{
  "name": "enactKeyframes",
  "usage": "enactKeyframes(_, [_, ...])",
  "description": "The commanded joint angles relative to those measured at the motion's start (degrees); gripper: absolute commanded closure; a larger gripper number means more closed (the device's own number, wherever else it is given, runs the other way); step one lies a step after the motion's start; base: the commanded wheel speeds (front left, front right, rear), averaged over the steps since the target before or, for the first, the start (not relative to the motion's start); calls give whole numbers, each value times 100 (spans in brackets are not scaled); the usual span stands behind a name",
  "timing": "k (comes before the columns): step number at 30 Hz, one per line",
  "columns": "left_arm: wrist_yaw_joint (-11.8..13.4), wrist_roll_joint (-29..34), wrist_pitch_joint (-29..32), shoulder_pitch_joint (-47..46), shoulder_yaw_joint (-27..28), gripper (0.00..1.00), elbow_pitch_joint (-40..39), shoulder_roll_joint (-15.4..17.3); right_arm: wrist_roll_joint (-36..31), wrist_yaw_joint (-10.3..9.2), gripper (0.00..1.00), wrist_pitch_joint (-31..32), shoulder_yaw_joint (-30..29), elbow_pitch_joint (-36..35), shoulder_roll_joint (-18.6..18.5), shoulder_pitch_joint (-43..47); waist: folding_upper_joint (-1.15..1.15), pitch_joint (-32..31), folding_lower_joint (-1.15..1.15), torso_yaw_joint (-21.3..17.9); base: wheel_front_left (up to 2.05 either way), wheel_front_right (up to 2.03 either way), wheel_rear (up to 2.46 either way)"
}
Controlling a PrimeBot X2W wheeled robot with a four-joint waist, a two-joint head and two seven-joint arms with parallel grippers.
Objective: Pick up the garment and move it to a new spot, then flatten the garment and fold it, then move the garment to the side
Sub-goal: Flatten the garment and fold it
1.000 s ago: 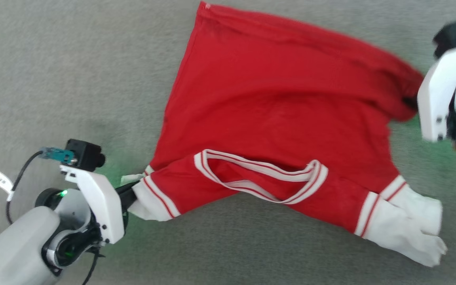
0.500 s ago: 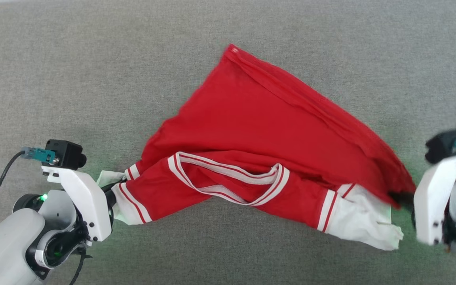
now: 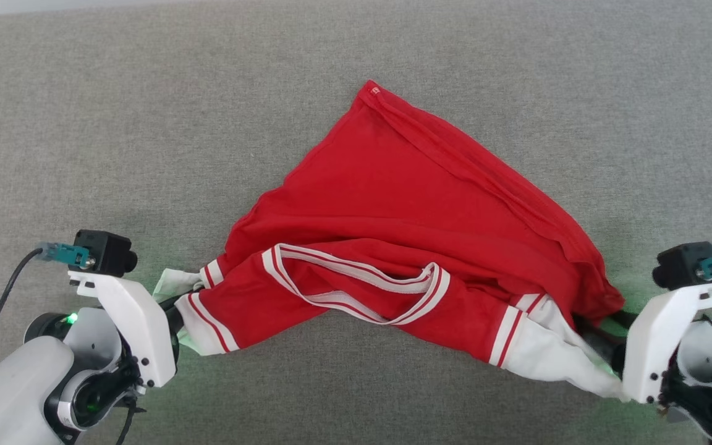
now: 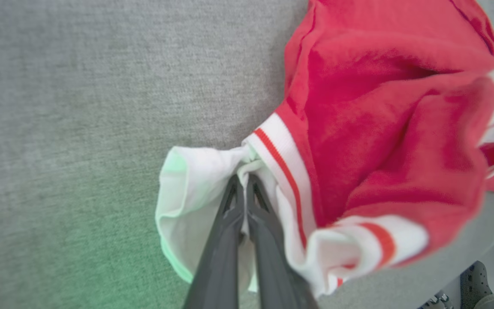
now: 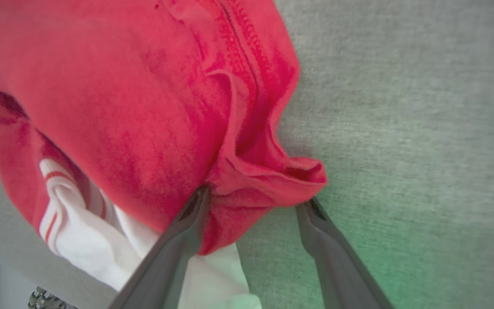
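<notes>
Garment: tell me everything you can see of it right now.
The garment is a red, soft knit-looking shirt with white short sleeves and red-and-white striped trim at cuffs and neck. It lies bunched and wrinkled, not flat, on the grey cloth surface, neck opening toward the robot and one hem corner pointing away. The left pincer is shut on one white sleeve. The right pincer stands open, a red hem fold between its fingers.

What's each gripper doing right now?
Left gripper: closed on the garment, at its white sleeve.
Right gripper: open, red fabric lying loose between its fingers.
</notes>
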Motion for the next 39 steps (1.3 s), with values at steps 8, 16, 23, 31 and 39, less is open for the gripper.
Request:
enactKeyframes(8, [-29,-19,-43,137,-21,100,-54,2,59,-28,0,291,-448,-1402,-115,130,0,-119,0,63,0,0,0])
enactKeyframes(16, [-69,83,14,3,-112,100,-110,-138,-92,-28,0,110,-275,-2030,-153,-614,0,-72,0,371,0,0,0])
enactKeyframes(23, [-184,223,98,-307,-267,100,-16,-458,16,-27,0,-489,486,-952,-381,-1865,0,93,0,870,0,0,0])
enactKeyframes(31, [-463,423,150,-758,-484,100,288,-1035,243,-27,0,-1060,1572,847,-774,-3359,0,376,0,1548,0,0,0])
enactKeyframes(39, [-786,492,77,-1110,-635,100,762,-1554,492,-27,0,-840,2766,2508,-1009,-4548,0,662,0,2053,0,0,0])
